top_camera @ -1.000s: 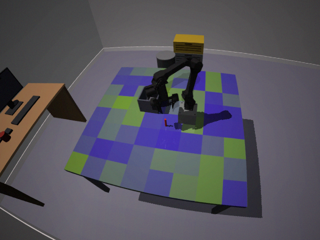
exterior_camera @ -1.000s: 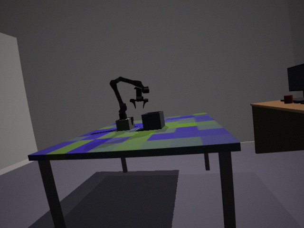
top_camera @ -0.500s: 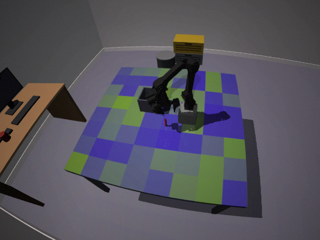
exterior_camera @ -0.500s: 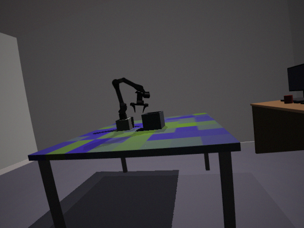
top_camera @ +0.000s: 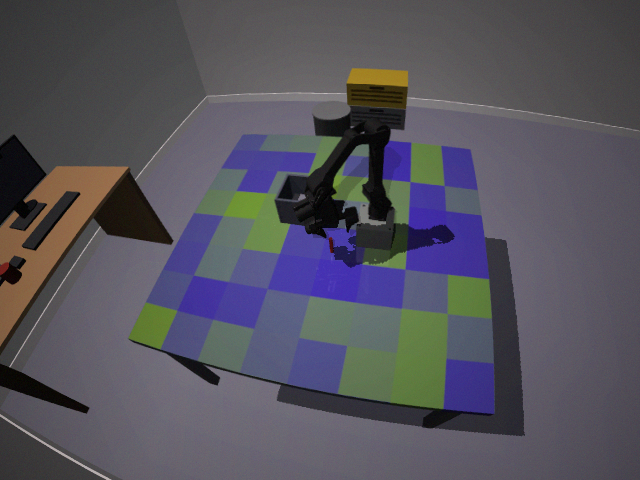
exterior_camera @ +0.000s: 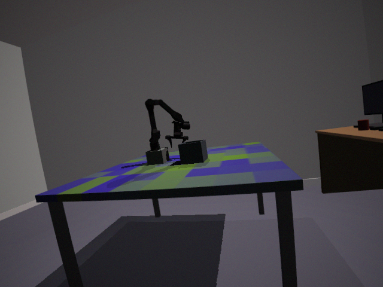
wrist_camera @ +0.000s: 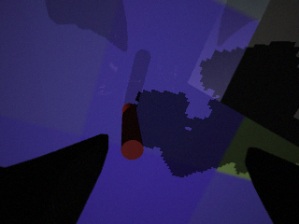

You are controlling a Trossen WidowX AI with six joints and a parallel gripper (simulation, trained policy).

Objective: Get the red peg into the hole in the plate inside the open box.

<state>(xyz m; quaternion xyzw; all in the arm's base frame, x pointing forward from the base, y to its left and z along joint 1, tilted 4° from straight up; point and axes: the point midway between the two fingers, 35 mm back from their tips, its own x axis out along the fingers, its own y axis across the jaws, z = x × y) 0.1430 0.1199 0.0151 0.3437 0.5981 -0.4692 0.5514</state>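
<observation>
The red peg point(top_camera: 331, 244) point(wrist_camera: 132, 149) stands upright on the table. It is hidden in the exterior view. My gripper point(top_camera: 337, 233) point(exterior_camera: 178, 144) point(wrist_camera: 177, 143) is wide open and empty, pointing down above the table near the peg. In the wrist view the peg's top shows between the two fingers, much closer to the left one. The open dark grey box point(top_camera: 287, 210) point(exterior_camera: 193, 152) stands beside the gripper. The arm covers part of it in the top view. Only a small light patch shows inside; the hole in its plate cannot be made out.
The arm's grey base block point(top_camera: 374, 235) point(exterior_camera: 155, 156) stands on the patchwork table point(top_camera: 330, 320) point(exterior_camera: 222, 182), close to the gripper's other side. The arm's shadow falls beside the peg. A wooden desk point(top_camera: 93, 180) point(exterior_camera: 346, 133) with a monitor stands apart from the table.
</observation>
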